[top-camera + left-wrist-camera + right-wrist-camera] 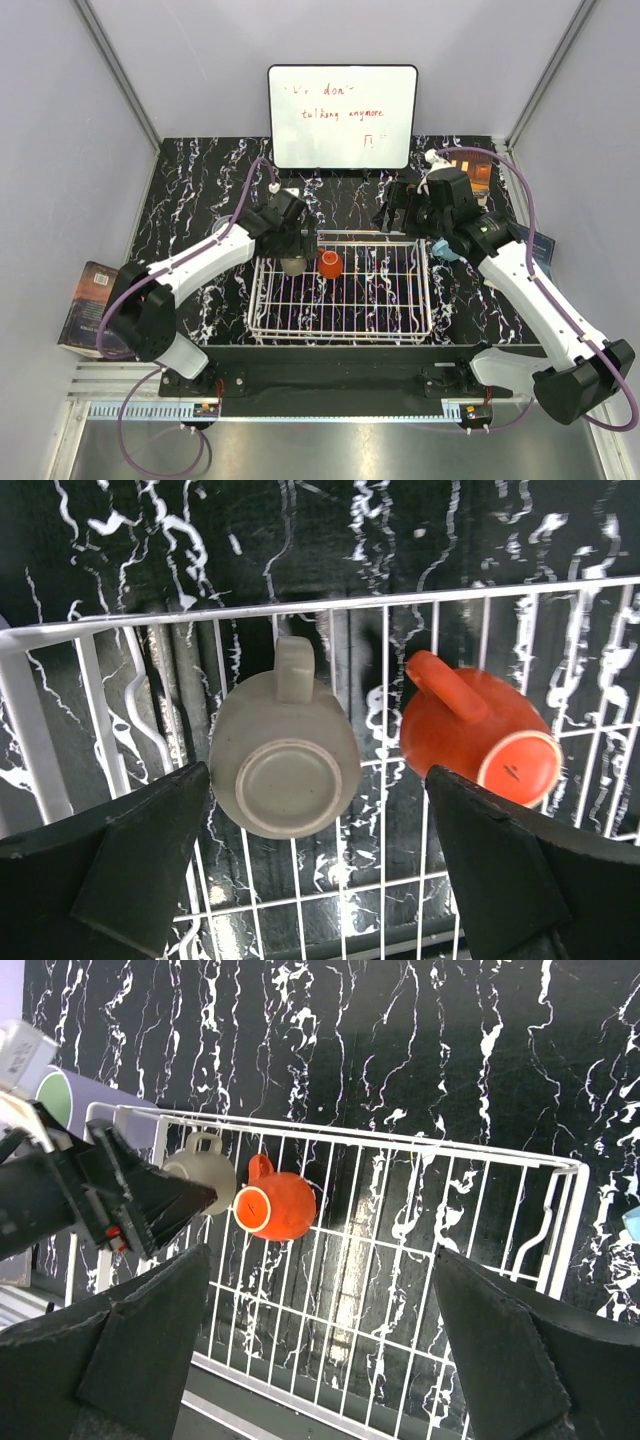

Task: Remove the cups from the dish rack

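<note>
Left tool [292, 244], seen from above, hangs spread wide over the back left corner of the dish rack [340, 336], straight above the small grey-brown cup [293, 264], and grips nothing. The small red-orange cup [331, 264] sits just beside that cup, inside the rack. The right tool [398, 218] hovers past the rack's far right corner, also released and empty. The light blue handled mug [444, 250] stands on the desk [200, 190] just outside the rack's right side, partly hidden by the right arm. A whiteboard [342, 117] leans at the back.

From the left wrist, the left tool [318, 780] is fully parted, with one of its fingers [120, 870] on either side of the grey-brown cup [285, 770], which stands bottom up with its handle toward the rack's rim [400, 598]. Whether a fingertip touches it cannot be told. The red-orange cup [480, 730] lies tilted just right of it.

From the right wrist, the right tool [322, 1258] gapes above the rack [400, 1138], holding nothing. Both cups, grey-brown [200, 1165] and red-orange [275, 1205], lie in one corner under the left tool [130, 1205]. The purple tumbler [60, 1095] stands on the desk outside that corner.
</note>
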`<state>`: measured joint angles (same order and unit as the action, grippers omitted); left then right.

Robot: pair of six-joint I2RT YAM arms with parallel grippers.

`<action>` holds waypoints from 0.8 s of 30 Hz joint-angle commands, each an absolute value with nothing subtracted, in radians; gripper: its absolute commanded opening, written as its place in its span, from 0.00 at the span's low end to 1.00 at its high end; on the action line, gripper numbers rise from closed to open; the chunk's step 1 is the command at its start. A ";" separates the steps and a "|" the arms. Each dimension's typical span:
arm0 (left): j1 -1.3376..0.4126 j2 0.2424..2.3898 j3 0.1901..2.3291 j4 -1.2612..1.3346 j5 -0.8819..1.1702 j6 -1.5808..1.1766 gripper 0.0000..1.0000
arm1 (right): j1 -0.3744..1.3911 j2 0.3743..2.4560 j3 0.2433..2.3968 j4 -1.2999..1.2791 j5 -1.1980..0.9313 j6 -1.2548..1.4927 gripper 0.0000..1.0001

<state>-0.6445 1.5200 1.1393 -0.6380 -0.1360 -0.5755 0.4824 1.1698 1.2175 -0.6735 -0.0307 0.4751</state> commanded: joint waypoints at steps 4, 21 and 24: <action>-0.632 1.531 1.134 -0.693 -0.233 -0.586 0.99 | 0.486 1.132 1.190 -0.644 -0.054 0.449 1.00; -0.669 1.582 1.152 -0.696 -0.253 -0.598 0.53 | 0.486 1.112 1.146 -0.644 -0.041 0.434 1.00; -0.681 1.563 1.160 -0.698 -0.270 -0.591 0.41 | 0.486 1.108 1.140 -0.643 -0.041 0.433 1.00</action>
